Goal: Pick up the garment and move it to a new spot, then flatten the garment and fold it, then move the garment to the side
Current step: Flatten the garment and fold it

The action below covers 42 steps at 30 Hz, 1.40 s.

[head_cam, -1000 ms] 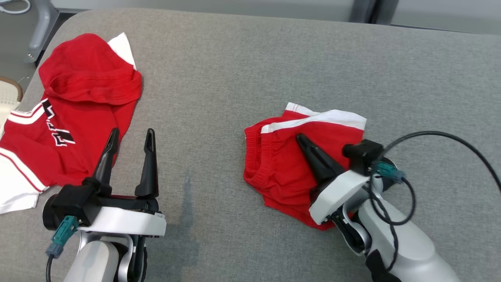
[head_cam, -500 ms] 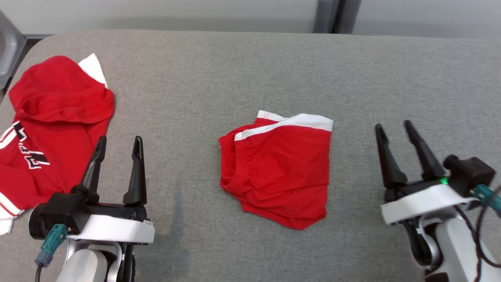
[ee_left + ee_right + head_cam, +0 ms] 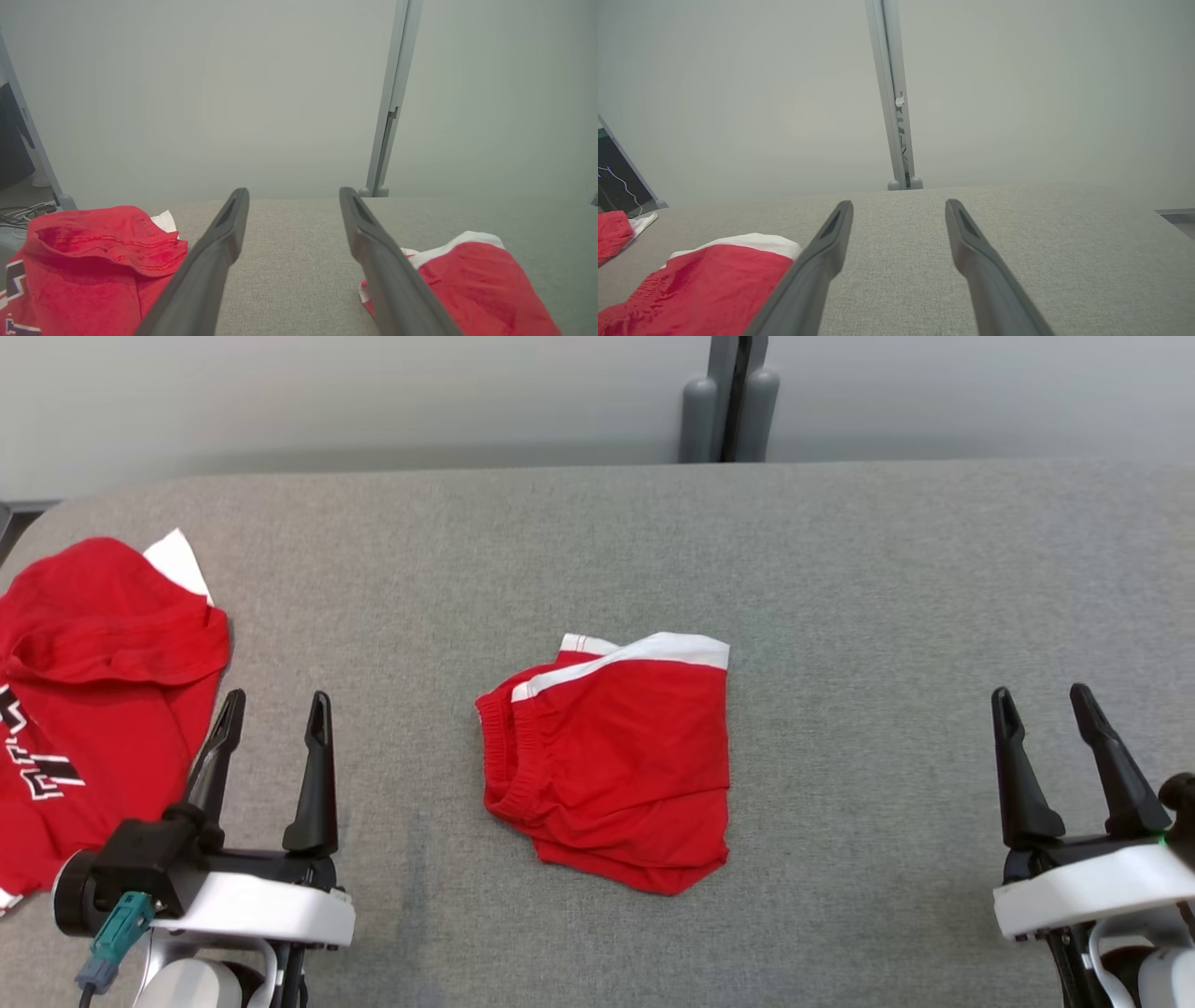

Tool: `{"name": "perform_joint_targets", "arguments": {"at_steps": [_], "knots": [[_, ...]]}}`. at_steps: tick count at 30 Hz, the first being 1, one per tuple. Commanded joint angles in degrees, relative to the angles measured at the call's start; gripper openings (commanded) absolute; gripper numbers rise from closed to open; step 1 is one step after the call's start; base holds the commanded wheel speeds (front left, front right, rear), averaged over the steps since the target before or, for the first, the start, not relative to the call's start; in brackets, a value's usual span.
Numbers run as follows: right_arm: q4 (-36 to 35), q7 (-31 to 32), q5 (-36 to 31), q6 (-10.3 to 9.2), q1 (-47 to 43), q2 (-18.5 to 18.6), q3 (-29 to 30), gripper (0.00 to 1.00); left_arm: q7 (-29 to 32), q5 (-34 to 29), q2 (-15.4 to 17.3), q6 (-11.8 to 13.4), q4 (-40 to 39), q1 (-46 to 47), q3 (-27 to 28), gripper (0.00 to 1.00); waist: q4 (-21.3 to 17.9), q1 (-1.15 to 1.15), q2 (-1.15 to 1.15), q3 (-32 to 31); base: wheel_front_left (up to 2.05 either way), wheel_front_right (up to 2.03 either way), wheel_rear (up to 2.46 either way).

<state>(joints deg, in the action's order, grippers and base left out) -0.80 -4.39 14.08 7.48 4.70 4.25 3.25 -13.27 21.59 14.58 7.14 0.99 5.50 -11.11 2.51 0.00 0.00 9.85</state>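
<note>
On the bench (image 3: 840,569), our folded red shorts (image 3: 607,761), left of them our left claw (image 3: 275,705) spread wide and empty, right of them our right claw (image 3: 1041,695) the same.

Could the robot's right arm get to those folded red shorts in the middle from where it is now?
Probably yes. The right gripper stands open, off to the side of the red shorts. Just plain grey cushion lies between them, so nothing looks to be in the way.
</note>
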Motion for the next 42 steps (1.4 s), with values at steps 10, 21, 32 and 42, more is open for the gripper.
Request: {"name": "perform_joint_targets", "arguments": {"at_steps": [10,21,32,42], "knots": [[-5.2,3.9,-0.3,0.04,-6.8,-0.6,1.1,1.0,1.3,-0.1,1.2,1.0,-0.7,-4.2,-0.6,1.0,-1.6,0.0,0.0,-5.6,0.0,0.0,0.0],[-7.2,5.6,0.0,0.04,-10.7,-1.1,1.9,1.0,2.4,0.1,2.4,0.8,-0.6,-7.1,-1.4,1.0,-1.5,0.0,0.0,-8.8,0.0,0.0,0.0],[-8.0,6.4,0.2,0.04,-11.3,-1.2,2.0,1.0,3.3,0.7,2.7,1.3,-0.9,-8.3,-1.8,1.0,-0.7,0.0,0.0,-9.5,0.0,0.0,0.0],[-7.7,5.9,0.1,0.04,-10.7,-1.2,1.8,1.0,3.1,1.2,2.7,1.3,-0.7,-7.3,-2.0,1.0,-0.6,0.0,0.0,-8.6,0.0,0.0,0.0]]}}
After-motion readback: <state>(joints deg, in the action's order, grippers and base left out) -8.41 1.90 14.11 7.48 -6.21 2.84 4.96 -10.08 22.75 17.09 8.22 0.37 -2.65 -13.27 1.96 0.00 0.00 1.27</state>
